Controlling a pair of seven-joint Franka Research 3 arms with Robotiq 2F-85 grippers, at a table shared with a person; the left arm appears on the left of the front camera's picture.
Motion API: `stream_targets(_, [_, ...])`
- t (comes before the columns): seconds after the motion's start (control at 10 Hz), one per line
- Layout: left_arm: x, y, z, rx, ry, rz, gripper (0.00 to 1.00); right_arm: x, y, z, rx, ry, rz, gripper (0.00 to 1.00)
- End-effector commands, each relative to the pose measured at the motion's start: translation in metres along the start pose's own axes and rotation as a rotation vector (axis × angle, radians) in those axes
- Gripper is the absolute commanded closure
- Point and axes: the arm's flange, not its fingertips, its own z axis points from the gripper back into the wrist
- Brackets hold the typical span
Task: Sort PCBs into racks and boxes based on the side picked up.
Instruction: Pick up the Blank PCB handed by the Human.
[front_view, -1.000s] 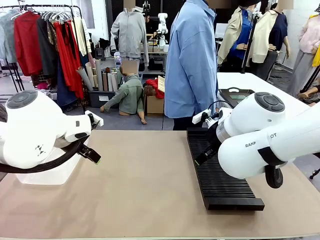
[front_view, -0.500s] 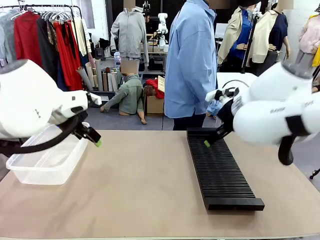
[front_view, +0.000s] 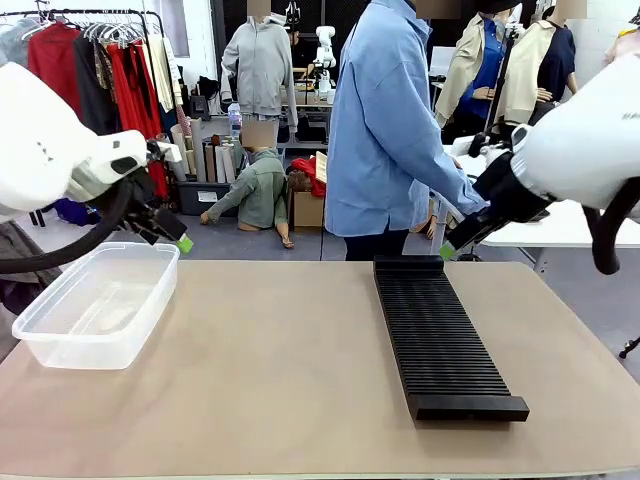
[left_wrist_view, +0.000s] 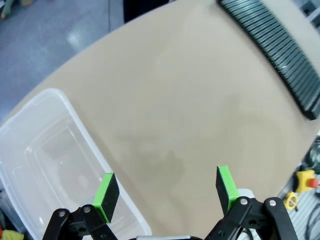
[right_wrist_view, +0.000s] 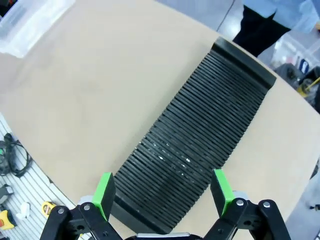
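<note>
No PCBs are in sight. The long black ribbed rack (front_view: 438, 337) lies right of centre on the tan table, also seen in the right wrist view (right_wrist_view: 192, 141) and the left wrist view (left_wrist_view: 276, 49). The clear plastic box (front_view: 95, 302) sits at the left, with nothing in it (left_wrist_view: 47, 165). My left gripper (left_wrist_view: 167, 192) hovers open high above the box's edge, seen in the front view (front_view: 172, 237) above its far side. My right gripper (right_wrist_view: 162, 192) stays open high over the rack, and sits raised past its far end (front_view: 450, 247). Both hold nothing.
A person in a light blue shirt (front_view: 385, 130) stands at the far side of the table, near the rack's far end. Bare tabletop (front_view: 280, 350) stretches between box and rack. A white table (front_view: 560, 225) stands behind at the right.
Both arms have risen and pulled back from low over the table, the left uncovering the box and the right leaving the rack. The person has turned toward the right.
</note>
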Motion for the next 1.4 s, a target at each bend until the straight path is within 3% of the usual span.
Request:
stream_targets(0.0, [-0.014,0.019,0.02,-0.158,-0.072,0.033,0.0,-0.013,-0.01,0.02,0.12,-0.074,-0.019,0.0])
stream_targets(0.3, [-0.036,0.062,0.052,-0.294,-0.15,0.167,0.0,-0.038,-0.036,0.052,0.248,-0.224,-0.09,0.0])
stream_targets(0.5, [-0.046,0.088,0.059,-0.479,-0.185,0.183,0.0,-0.054,-0.062,0.06,0.386,-0.278,-0.139,0.0])
stream_targets(0.7, [-0.063,0.113,0.064,-0.575,-0.228,0.208,0.0,-0.078,-0.092,0.064,0.521,-0.374,-0.216,0.0])
stream_targets(1.1, [-0.101,0.157,0.068,-0.62,-0.367,0.271,0.0,-0.126,-0.133,0.058,0.68,-0.504,-0.328,0.0])
stream_targets(1.3, [-0.112,0.165,0.073,-0.617,-0.389,0.292,0.0,-0.142,-0.144,0.057,0.734,-0.533,-0.349,0.0])
